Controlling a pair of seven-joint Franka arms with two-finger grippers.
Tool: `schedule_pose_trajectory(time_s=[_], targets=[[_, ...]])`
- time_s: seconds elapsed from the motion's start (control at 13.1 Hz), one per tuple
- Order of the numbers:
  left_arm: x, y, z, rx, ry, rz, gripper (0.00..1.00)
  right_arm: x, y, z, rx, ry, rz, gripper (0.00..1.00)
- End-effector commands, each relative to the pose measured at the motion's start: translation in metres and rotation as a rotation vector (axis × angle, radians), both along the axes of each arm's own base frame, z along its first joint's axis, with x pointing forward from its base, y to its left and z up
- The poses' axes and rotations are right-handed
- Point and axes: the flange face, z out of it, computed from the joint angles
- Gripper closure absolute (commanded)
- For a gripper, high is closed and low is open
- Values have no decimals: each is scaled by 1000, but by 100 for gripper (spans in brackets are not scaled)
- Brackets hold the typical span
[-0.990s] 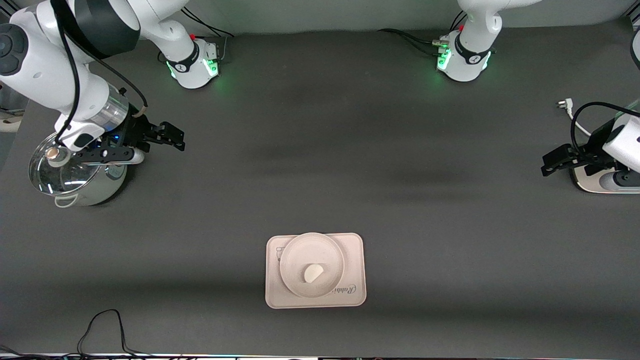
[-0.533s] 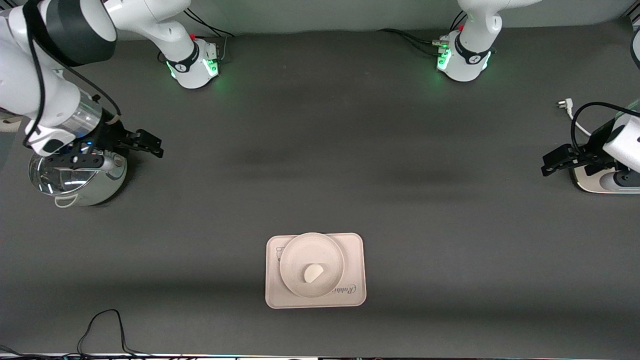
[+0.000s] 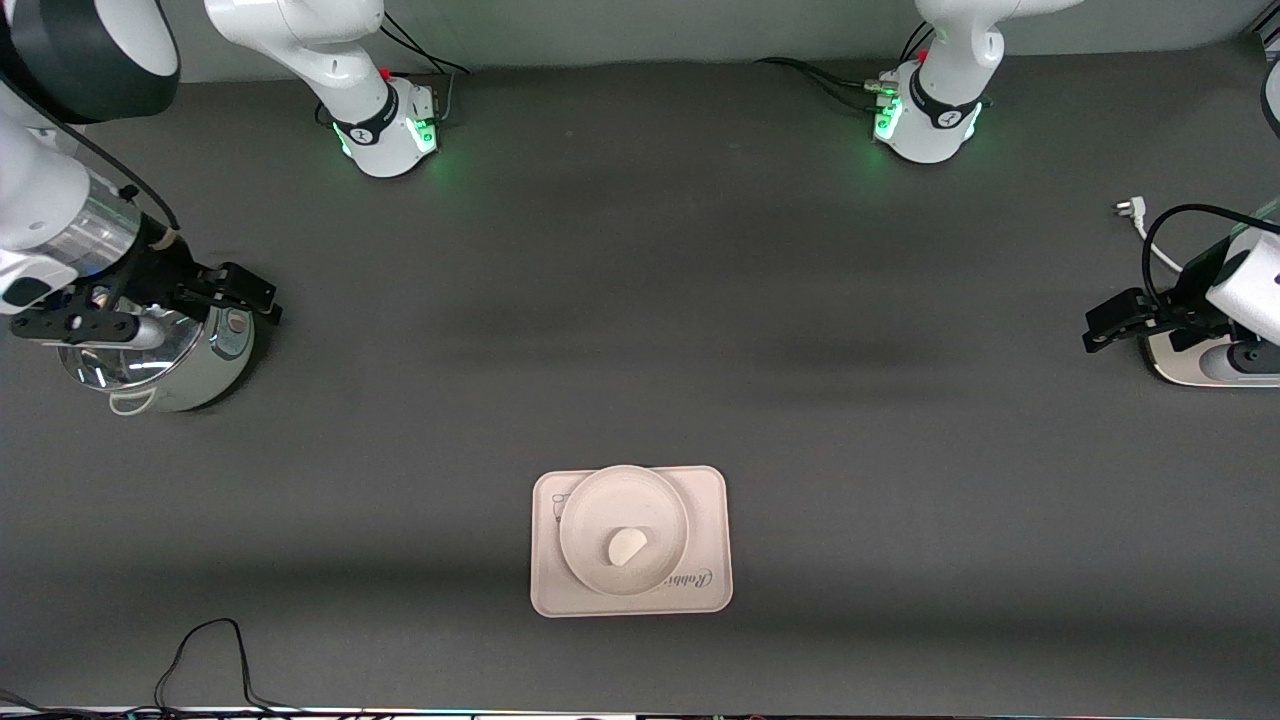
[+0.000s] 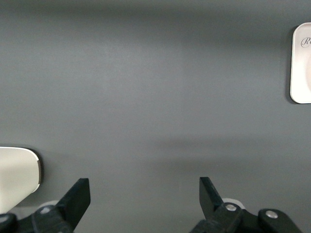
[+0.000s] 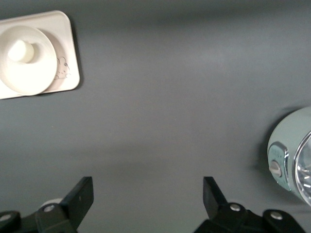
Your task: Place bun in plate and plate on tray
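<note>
The off-white bun (image 3: 627, 546) lies in the round cream plate (image 3: 597, 500), and the plate sits on the rectangular cream tray (image 3: 712, 500) near the front middle of the table. My right gripper (image 3: 250, 292) is open and empty over the pale green-white pot at the right arm's end. The right wrist view shows its own gripper (image 5: 148, 196) open, with the bun (image 5: 20, 50), plate (image 5: 41, 73) and tray (image 5: 68, 53) far off. My left gripper (image 3: 1100, 330) waits open at the left arm's end. In the left wrist view the left gripper (image 4: 143, 194) is over bare mat, and a corner of the tray (image 4: 301, 63) shows.
A pale green-white pot with a glass lid (image 3: 150, 365) stands under my right gripper and also shows in the right wrist view (image 5: 291, 155). A white device (image 3: 1210, 365) and a white plug with cable (image 3: 1130, 210) lie at the left arm's end. A black cable (image 3: 210, 650) loops near the front edge.
My right arm has swung away from the table's middle toward its own end, gripper open, now over the pot. The left arm, bun, plate and tray have not moved.
</note>
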Motion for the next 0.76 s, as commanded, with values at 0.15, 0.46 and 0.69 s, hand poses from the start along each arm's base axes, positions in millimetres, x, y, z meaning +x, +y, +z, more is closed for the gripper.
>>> schedule_pose_trajectory(time_s=[0.15, 0.46, 0.69], targets=[[-2, -2, 9, 4, -14, 9, 0, 15, -13, 6, -10, 8, 19, 0], [-1, -2, 13, 7, -19, 2, 0, 14, -12, 5, -4, 9, 18, 0], [-2, 0, 18, 8, -24, -7, 0, 16, -13, 2, -7, 15, 18, 0]])
